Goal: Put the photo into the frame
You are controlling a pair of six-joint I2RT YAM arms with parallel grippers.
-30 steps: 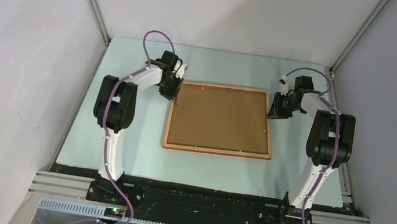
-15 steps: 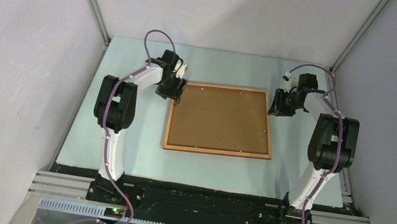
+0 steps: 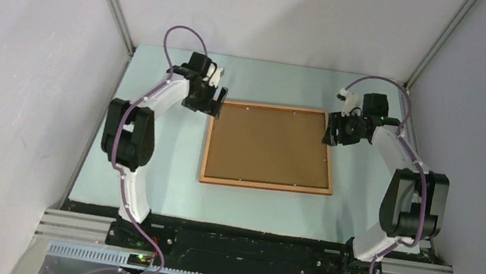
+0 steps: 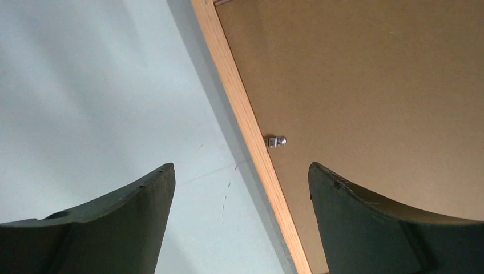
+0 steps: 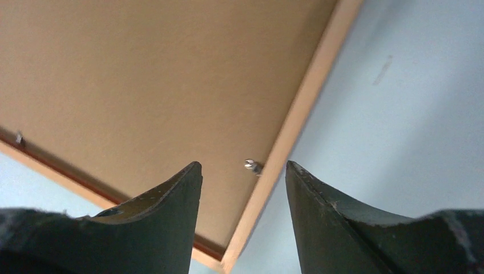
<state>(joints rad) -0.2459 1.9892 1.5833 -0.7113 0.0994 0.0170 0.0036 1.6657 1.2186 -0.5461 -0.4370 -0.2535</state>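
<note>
My left gripper (image 4: 241,171), fingers spread wide and empty, hangs over the far left rim of the wooden frame (image 3: 266,185). My right gripper (image 5: 243,166), fingers parted and empty, hangs over its far right rim. The frame lies flat mid-table (image 3: 150,167), brown backing board (image 3: 269,144) facing up.

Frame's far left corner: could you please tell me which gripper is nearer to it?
Left. The left gripper is right at that corner of the frame; the right gripper is across the frame, beside its right edge.
</note>
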